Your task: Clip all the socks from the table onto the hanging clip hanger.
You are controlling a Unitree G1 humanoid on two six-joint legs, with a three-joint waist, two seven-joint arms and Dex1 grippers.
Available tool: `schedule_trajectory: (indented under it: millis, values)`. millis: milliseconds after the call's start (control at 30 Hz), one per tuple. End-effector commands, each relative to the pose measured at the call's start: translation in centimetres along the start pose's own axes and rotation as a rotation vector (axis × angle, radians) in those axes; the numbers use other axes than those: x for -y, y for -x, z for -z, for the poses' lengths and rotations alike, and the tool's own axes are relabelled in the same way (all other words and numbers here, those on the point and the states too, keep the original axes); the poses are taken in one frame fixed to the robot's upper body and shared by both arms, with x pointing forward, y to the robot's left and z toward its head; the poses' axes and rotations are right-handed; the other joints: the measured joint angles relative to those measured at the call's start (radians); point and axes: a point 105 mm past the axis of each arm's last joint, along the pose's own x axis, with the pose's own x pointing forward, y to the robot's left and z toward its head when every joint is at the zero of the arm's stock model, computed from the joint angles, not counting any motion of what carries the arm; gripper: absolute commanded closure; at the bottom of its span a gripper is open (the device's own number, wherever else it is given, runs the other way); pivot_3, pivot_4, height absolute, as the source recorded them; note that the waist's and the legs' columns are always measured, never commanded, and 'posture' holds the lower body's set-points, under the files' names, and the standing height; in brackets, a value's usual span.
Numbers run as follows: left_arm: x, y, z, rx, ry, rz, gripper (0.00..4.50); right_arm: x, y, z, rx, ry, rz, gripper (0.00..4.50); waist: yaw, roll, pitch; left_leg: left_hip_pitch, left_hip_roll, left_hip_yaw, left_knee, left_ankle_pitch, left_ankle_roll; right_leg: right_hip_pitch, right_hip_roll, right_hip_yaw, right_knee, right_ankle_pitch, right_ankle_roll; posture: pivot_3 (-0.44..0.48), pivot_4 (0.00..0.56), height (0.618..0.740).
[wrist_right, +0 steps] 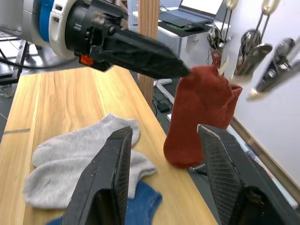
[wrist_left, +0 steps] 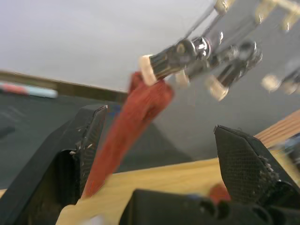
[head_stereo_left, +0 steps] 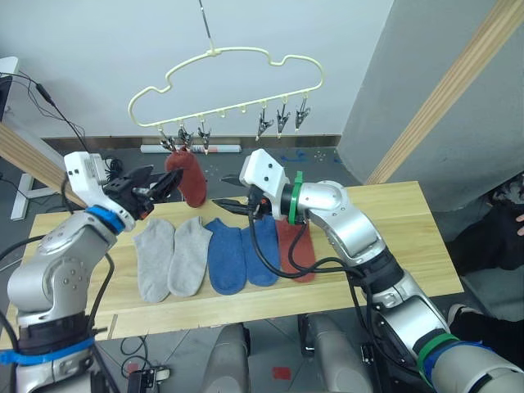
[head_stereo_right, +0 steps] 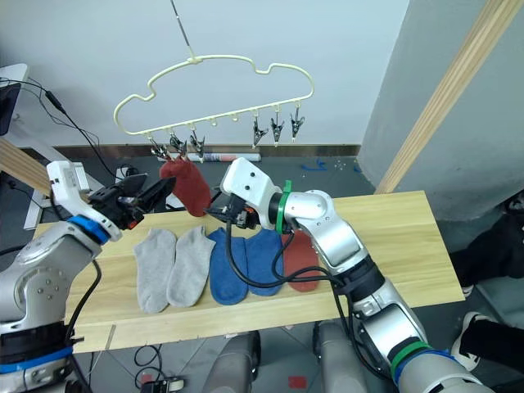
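Observation:
The pale-yellow clip hanger [head_stereo_left: 237,78] hangs above the table's far edge. A rust red sock [head_stereo_left: 188,178] dangles from its leftmost clip [wrist_left: 173,56]. My left gripper [head_stereo_left: 160,187] is open just left of that sock, and the sock [wrist_left: 140,117] lies close to one finger [wrist_left: 89,140]. My right gripper [head_stereo_left: 229,191] is open just right of it, empty. On the table [head_stereo_left: 393,237] lie two grey socks [head_stereo_left: 172,258], two blue socks [head_stereo_left: 237,255] and a second red sock [head_stereo_left: 295,246], partly under my right arm.
Three clips [head_stereo_left: 282,121] hang free at the hanger's right end. A slanted wooden pole [head_stereo_left: 442,90] rises right of the table and another [head_stereo_left: 24,155] at the left. Cables and small items lie on the floor behind.

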Motion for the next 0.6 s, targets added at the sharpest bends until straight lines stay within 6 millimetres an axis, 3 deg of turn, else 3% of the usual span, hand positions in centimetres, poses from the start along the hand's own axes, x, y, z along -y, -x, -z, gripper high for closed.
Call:
schedule_trajectory:
  millis: [33,333,567,600]
  values:
    - [2.0,0.4,-1.1,0.07,-0.185,0.047,0.34,0.3,1.8,-2.2,0.074,0.018,0.019,2.21,0.001,0.0,0.0,0.0,0.0,0.0,0.0,0.0,0.0,0.0,0.0,0.0,0.0,0.0,0.0,0.022,0.338,0.74]
    - [4.6,-1.0,-1.4,0.267,-0.337,-0.08,0.34,1.6,6.6,-3.4,0.1,-0.014,0.115,2.21,0.004,0.0,0.0,0.0,-0.001,0.0,0.002,0.0,0.0,0.001,0.0,0.0,0.0,0.0,0.0,-0.008,0.354,0.74]
    - [4.4,-2.7,-1.4,0.344,-0.343,-0.173,0.34,2.4,8.4,-3.5,0.093,-0.053,0.176,2.21,-0.004,0.0,0.0,0.001,0.0,0.001,0.003,0.0,0.001,0.001,0.0,0.001,0.002,0.0,0.0,-0.033,0.359,0.74]
    - [4.4,-2.9,-1.4,0.351,-0.345,-0.177,0.75,2.4,8.5,-3.5,0.09,-0.056,0.182,2.21,-0.004,0.0,0.0,0.001,0.0,0.001,0.003,0.0,0.001,0.001,0.0,0.001,0.002,0.0,0.0,-0.033,0.359,0.74]
